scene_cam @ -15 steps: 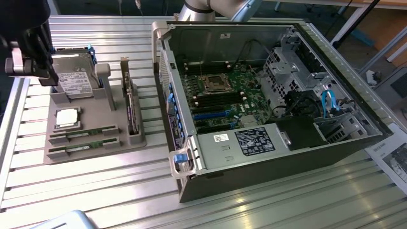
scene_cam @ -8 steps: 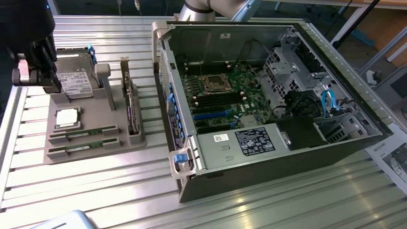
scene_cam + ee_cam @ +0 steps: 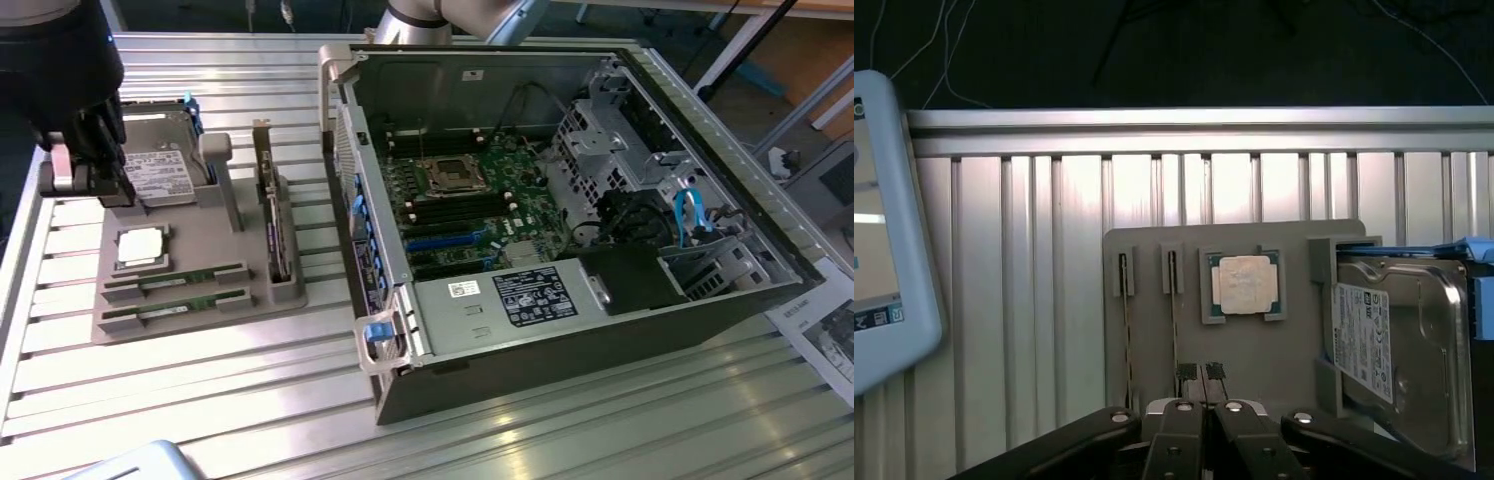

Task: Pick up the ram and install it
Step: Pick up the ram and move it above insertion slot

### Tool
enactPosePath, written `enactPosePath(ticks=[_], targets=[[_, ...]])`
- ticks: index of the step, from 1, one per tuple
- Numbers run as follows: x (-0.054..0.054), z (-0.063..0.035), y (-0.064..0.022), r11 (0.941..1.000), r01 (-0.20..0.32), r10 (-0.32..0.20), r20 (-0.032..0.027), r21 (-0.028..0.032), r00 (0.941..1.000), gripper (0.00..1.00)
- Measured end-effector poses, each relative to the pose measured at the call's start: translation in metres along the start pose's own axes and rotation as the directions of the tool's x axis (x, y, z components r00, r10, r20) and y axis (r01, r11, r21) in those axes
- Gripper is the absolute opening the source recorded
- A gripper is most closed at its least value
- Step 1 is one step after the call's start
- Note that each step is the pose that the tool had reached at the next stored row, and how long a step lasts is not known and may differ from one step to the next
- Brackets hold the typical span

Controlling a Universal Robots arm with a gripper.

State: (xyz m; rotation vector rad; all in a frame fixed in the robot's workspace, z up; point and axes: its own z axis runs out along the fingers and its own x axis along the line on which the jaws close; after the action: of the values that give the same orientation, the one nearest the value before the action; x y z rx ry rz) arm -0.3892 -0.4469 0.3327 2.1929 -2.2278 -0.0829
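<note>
Two ram sticks, slim green boards, lie in slots at the front of a grey holder block point(image 3: 200, 330): one ram stick point(image 3: 176, 278) and a second point(image 3: 174, 307) beside it. In the wrist view they appear edge-on as thin lines, one ram stick point(image 3: 1174, 315) and the other point(image 3: 1126, 330). My gripper point(image 3: 100, 190) hangs at the block's far end by the hard drive, apart from both sticks. In the wrist view the gripper point(image 3: 1201, 376) is shut with nothing between its fingers. The open computer case point(image 3: 400, 90) shows the motherboard point(image 3: 514, 205) with its dark memory slots.
The block also carries a square silver processor point(image 3: 143, 247), a hard drive point(image 3: 160, 170) and an upright expansion card point(image 3: 274, 225). A white device point(image 3: 874, 230) lies in front of the block on the slatted metal table point(image 3: 601, 440). The case stands at the exterior view's right.
</note>
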Motion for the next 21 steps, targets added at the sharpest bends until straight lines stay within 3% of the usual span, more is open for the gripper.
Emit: enactPosePath(ticks=[9,16,21], targets=[[0.002,0.0171,-0.0008,1.0000,0.000,0.000,0.0000,0.0001,1.0000,0.10],[0.003,0.0178,-0.0010,1.0000,0.000,0.000,0.0002,0.0004,1.0000,0.10],[0.015,0.0174,-0.0011,1.0000,0.000,0.000,0.0001,0.0002,1.0000,0.10]])
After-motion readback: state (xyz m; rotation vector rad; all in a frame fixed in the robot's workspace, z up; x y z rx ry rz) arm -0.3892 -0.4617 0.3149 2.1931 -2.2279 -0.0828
